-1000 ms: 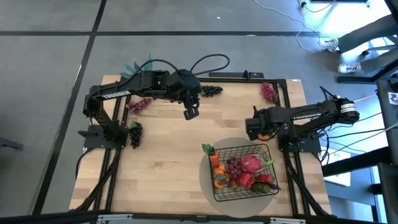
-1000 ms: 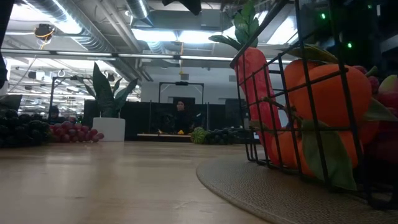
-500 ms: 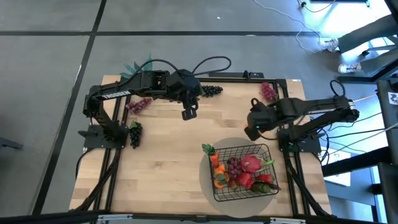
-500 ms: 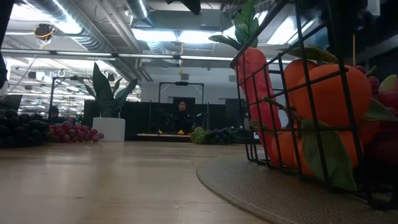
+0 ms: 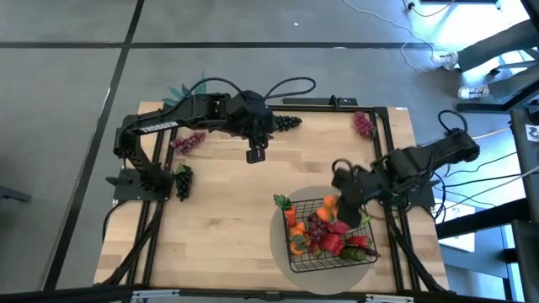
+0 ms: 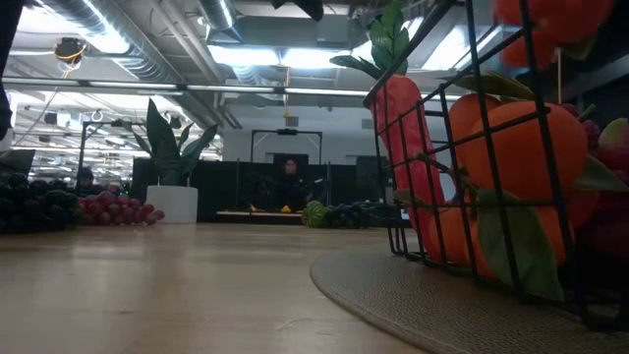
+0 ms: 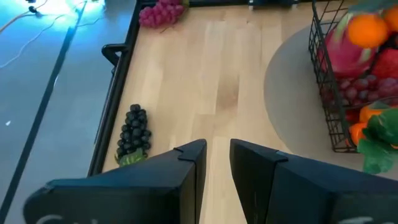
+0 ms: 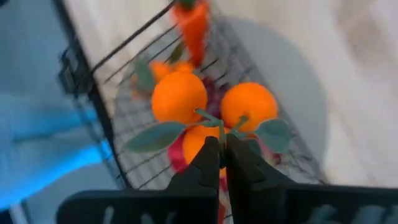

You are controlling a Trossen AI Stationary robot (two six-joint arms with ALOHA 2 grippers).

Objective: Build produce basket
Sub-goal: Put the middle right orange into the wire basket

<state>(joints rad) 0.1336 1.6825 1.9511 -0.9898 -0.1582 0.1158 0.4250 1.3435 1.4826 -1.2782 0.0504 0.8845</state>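
Right gripper (image 8: 219, 148) clamped on orange cluster's (image 8: 214, 109) stem, above basket (image 5: 296, 257).

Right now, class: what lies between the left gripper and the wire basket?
In the high view, only bare wooden tabletop and grey mat edge lie between the left gripper and the basket.
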